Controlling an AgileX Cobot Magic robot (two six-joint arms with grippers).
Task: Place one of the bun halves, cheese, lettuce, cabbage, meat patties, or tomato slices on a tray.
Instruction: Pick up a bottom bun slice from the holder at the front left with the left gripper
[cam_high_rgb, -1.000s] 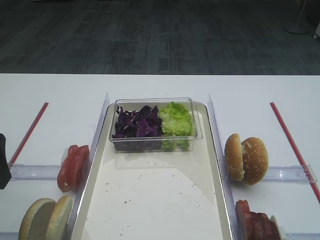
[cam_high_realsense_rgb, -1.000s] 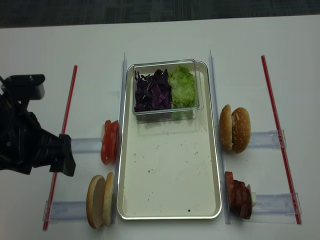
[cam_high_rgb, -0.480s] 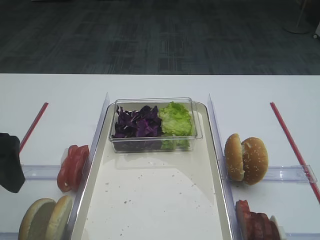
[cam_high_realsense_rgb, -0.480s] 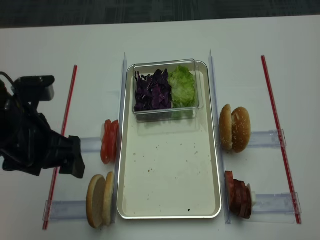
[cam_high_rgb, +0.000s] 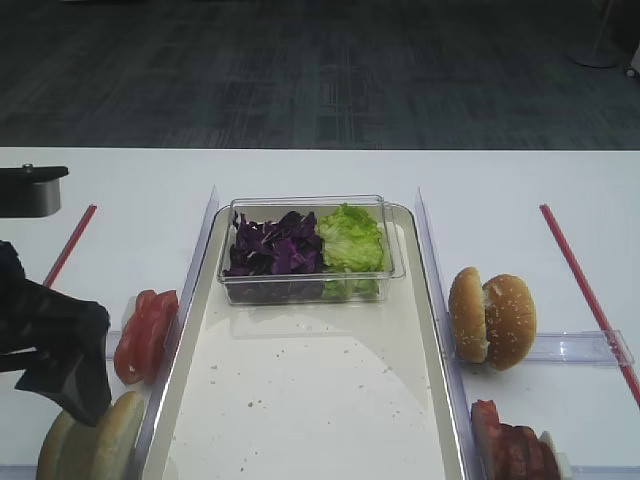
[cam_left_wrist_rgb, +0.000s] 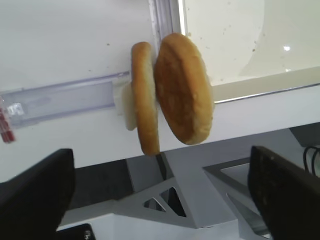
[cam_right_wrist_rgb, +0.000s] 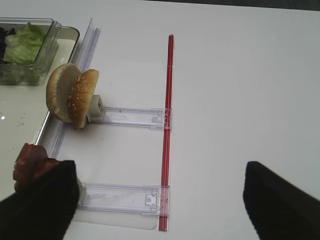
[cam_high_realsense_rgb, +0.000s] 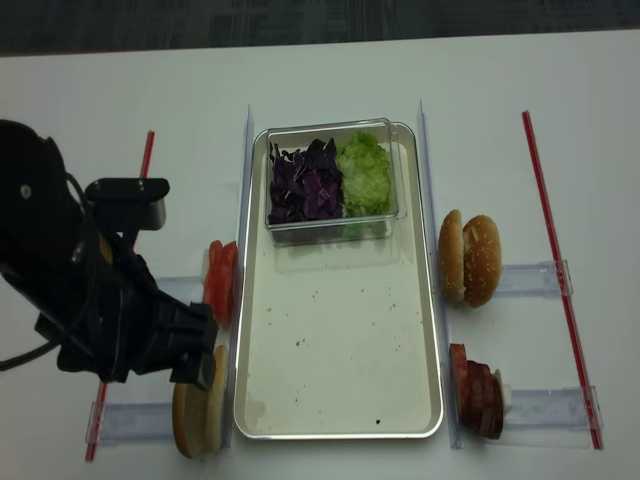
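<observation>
Two tan bun halves (cam_left_wrist_rgb: 170, 95) stand on edge in a clear holder at the table's front left (cam_high_realsense_rgb: 198, 405). My left gripper (cam_left_wrist_rgb: 160, 200) hangs just above and left of them (cam_high_realsense_rgb: 195, 365), open, with nothing between its fingers (cam_left_wrist_rgb: 35, 195). To their right lies the long off-white tray (cam_high_realsense_rgb: 340, 340). At its far end a clear tub holds purple cabbage (cam_high_realsense_rgb: 305, 180) and green lettuce (cam_high_realsense_rgb: 365, 172). Tomato slices (cam_high_realsense_rgb: 220, 283) stand left of the tray. Dark red meat patties (cam_high_realsense_rgb: 478, 390) stand to its right. My right gripper (cam_right_wrist_rgb: 160, 205) is open over bare table. Cheese is out of view.
A sesame-seeded bun (cam_high_realsense_rgb: 470, 257) stands on edge right of the tray. Red strips (cam_high_realsense_rgb: 560, 280) run along both sides of the table. Clear upright dividers (cam_high_realsense_rgb: 428, 200) flank the tray. The table's front edge lies just in front of the bun halves.
My left arm has swung right and forward, from the table's left edge to just over the bun halves. Its jaws stay open. Nothing else has moved.
</observation>
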